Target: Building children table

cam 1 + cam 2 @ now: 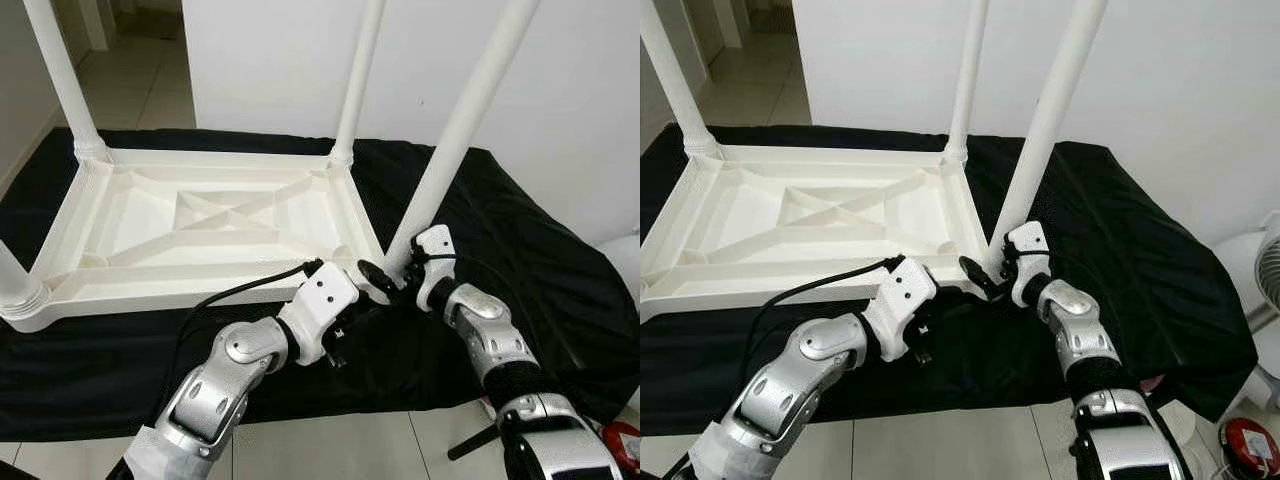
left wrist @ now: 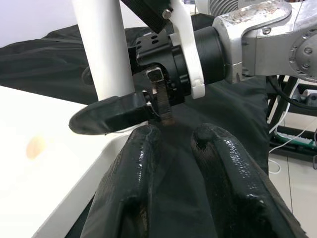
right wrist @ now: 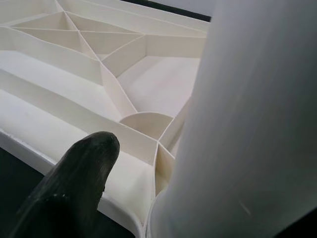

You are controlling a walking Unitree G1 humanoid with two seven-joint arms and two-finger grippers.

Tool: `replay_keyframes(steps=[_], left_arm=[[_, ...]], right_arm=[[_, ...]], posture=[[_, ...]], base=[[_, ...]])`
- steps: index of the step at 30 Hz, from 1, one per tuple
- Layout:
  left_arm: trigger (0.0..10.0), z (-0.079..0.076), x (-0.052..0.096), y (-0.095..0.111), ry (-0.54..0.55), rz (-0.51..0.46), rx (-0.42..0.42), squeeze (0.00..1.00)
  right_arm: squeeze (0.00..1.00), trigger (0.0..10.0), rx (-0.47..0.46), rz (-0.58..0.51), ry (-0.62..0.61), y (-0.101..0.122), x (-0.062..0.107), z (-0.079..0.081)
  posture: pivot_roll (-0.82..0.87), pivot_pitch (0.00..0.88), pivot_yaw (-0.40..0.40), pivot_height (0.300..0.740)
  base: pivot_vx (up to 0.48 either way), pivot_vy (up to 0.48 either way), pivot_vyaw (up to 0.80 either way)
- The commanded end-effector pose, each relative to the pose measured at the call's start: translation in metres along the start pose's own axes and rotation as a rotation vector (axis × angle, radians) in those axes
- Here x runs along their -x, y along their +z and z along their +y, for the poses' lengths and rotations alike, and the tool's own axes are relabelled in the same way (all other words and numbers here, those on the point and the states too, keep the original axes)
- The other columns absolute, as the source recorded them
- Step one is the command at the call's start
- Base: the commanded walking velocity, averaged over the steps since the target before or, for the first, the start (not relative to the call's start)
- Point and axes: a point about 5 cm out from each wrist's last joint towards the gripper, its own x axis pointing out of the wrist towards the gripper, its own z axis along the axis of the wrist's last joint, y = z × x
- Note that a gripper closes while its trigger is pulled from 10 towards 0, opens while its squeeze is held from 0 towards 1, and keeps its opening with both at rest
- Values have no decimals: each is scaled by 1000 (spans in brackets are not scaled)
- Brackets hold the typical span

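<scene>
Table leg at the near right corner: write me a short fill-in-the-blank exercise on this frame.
1. The white table top lies upside down on a ____ cloth.
2. The ____ gripper holds the table leg near its base.
3. The left gripper has its fingers ____, holding nothing.

Missing words: black; right; open

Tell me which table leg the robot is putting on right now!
Find the white plastic tabletop lying upside down on the black cloth. Go to its corner nearest the robot's right arm, where the right tool is. The long white plastic leg there leans sideways, while the other legs stand straighter in their corners.
</scene>
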Motion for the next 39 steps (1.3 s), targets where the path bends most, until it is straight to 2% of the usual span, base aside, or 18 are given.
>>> replay_keyframes(steps=[1,2,3,4,5,6,13,20,21,23,24,29,31,32,35,37,38,39], left_arm=[[10000,-1,-2,1,0,2,0,0],[10000,0,-2,2,0,2,-2,0],[10000,1,-2,2,0,1,-6,0],[10000,1,-2,2,0,1,-6,0],[10000,1,-2,3,1,0,-9,0],[10000,2,-2,3,2,0,-10,0],[10000,2,-1,3,4,0,-12,0],[10000,-1,-1,3,4,-2,-3,0],[10000,-2,-1,3,3,-2,-1,0],[10000,-2,-1,3,3,-2,0,0],[10000,-3,-1,3,3,-1,2,0],[10000,-4,-1,2,1,-1,7,0],[10000,-3,-2,0,10,1,11,0],[10000,-3,-2,0,10,1,11,0],[10000,-2,-2,-1,18,2,14,0],[10000,-2,-2,-1,18,2,14,0],[10000,-3,-2,-1,20,2,15,0],[10000,-3,-2,-1,20,2,15,0]], right_arm=[[0,10000,10,27,27,-3,-3,3],[0,10000,17,47,45,-5,-7,6],[0,4039,21,68,62,-8,-11,8],[0,4039,21,68,62,-8,-11,8],[0,627,28,86,75,-9,-14,9],[0,0,33,97,82,-10,-15,10],[0,0,31,108,94,-12,-15,8],[0,0,39,111,86,-19,-9,6],[0,1412,39,109,60,-20,-7,6],[0,1412,41,109,41,-21,-6,6],[0,10000,35,112,28,-22,-6,6],[0,10000,26,85,-30,-20,-6,7],[0,10000,-35,61,-164,-18,-6,7],[0,10000,-35,61,-164,-18,-6,7],[0,10000,-71,34,-269,-14,-5,10],[0,10000,-71,34,-269,-14,-5,10],[0,10000,-103,19,-359,-12,-3,11],[0,10000,-103,19,-359,-12,-3,11]], posture=[[4,0,-80,740],[8,0,-78,740],[11,0,-79,740],[11,0,-79,740],[15,0,-79,740],[15,0,-79,740],[18,0,-84,740],[11,0,-92,740],[9,0,-92,740],[7,0,-91,740],[7,0,-91,740],[-1,0,-91,740],[-12,0,-92,740],[-12,0,-92,740],[-14,0,-94,740],[-14,0,-94,740],[-15,0,-98,740],[-15,0,-98,740]], base=[[0,0,0],[0,0,0],[0,0,0],[0,0,0],[0,0,0],[0,0,0],[0,0,0],[0,0,0],[0,0,0],[0,0,0],[0,0,0],[0,0,0],[0,0,0],[0,0,0],[0,0,0],[0,0,0],[0,0,0],[0,0,0]])
